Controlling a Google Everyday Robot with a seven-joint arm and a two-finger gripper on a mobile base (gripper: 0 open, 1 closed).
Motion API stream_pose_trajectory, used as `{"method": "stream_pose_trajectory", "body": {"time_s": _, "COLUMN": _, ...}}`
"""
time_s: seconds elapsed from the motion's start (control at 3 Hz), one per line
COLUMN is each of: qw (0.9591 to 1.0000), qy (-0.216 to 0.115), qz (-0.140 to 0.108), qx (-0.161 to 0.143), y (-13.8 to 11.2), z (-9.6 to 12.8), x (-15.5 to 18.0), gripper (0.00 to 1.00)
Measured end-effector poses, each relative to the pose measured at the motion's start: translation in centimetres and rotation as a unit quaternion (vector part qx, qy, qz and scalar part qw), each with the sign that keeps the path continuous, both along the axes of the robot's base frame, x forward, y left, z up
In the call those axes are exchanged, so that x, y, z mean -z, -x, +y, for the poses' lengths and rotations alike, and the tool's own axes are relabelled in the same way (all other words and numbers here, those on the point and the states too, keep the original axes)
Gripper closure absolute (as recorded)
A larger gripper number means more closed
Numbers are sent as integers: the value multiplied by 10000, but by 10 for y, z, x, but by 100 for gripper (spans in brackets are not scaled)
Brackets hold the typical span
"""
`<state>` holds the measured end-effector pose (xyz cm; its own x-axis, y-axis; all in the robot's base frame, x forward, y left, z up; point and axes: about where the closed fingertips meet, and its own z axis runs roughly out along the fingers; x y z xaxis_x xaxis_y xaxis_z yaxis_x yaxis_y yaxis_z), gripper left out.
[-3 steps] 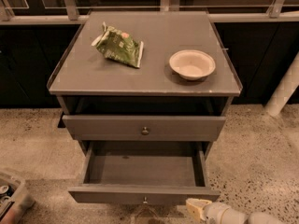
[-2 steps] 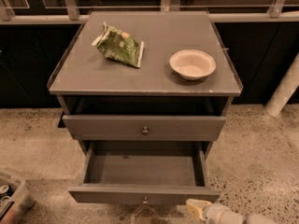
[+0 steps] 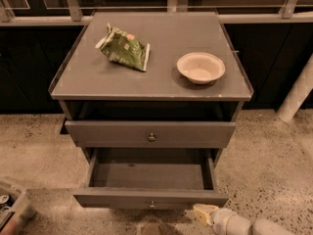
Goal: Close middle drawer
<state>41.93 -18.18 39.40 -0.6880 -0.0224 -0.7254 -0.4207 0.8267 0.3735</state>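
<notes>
Standing pulled well out, the middle drawer (image 3: 112, 198) was not yet closed when you looked: its grey box gaped below the top drawer (image 3: 112, 133), front panel nearest the camera. By my judgement most of the push was left to do. Your gripper (image 3: 205, 213) sat low, just beside that front's right end; you could not tell whether it was apart or together. You could count two drawer fronts, one knob (image 3: 151, 204) on each, and on the cabinet top (image 3: 166, 38) one bowl (image 3: 200, 67) and one green bag (image 3: 123, 48).

Gripper (image 3: 204, 213) just below pulled-out middle drawer (image 3: 150, 198) front, right end; bare floor (image 3: 274, 175) rightward
</notes>
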Motion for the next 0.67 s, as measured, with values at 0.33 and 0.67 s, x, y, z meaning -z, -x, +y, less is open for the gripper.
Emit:
{"method": "stream_pose_trajectory", "body": {"time_s": 0.33, "qw": 9994, "qy": 158, "qz": -275, "qx": -167, "y": -28, "z": 3, "x": -9, "gripper": 100}}
{"method": "stream_pose_trajectory", "body": {"time_s": 0.67, "qw": 9994, "qy": 158, "qz": -275, "qx": -167, "y": -27, "z": 3, "x": -9, "gripper": 100}}
